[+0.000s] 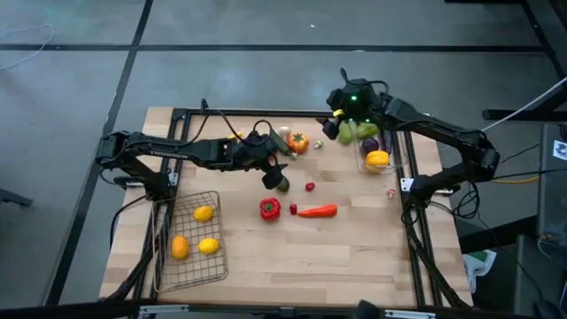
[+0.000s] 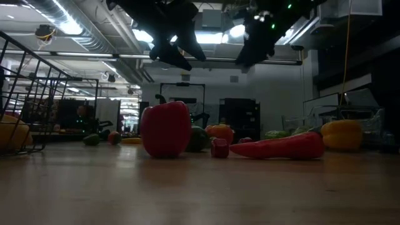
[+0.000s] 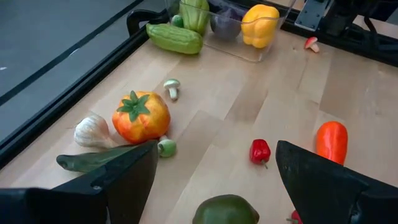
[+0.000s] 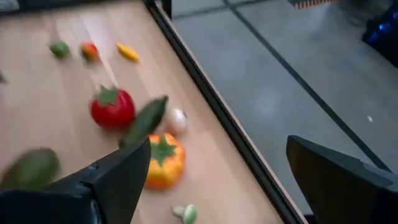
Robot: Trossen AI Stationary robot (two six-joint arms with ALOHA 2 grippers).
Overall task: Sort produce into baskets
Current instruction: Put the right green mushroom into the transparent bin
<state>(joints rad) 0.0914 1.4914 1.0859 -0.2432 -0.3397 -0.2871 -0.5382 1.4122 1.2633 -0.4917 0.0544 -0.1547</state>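
Risk sits at the cluttered far edge. Left gripper hangs over a green fruit, fingers apart, holding nothing; small red pepper and carrot lie near, so a loose descent could knock them away. Right gripper hovers spread and empty by the clear bin, where a cucumber lies just outside against the table frame and may roll off. Three yellow pieces sit in the wire basket.

Open surface lies at the front right. Centre passage is obstructed by red pepper and carrot. Wire basket blocks the front left.
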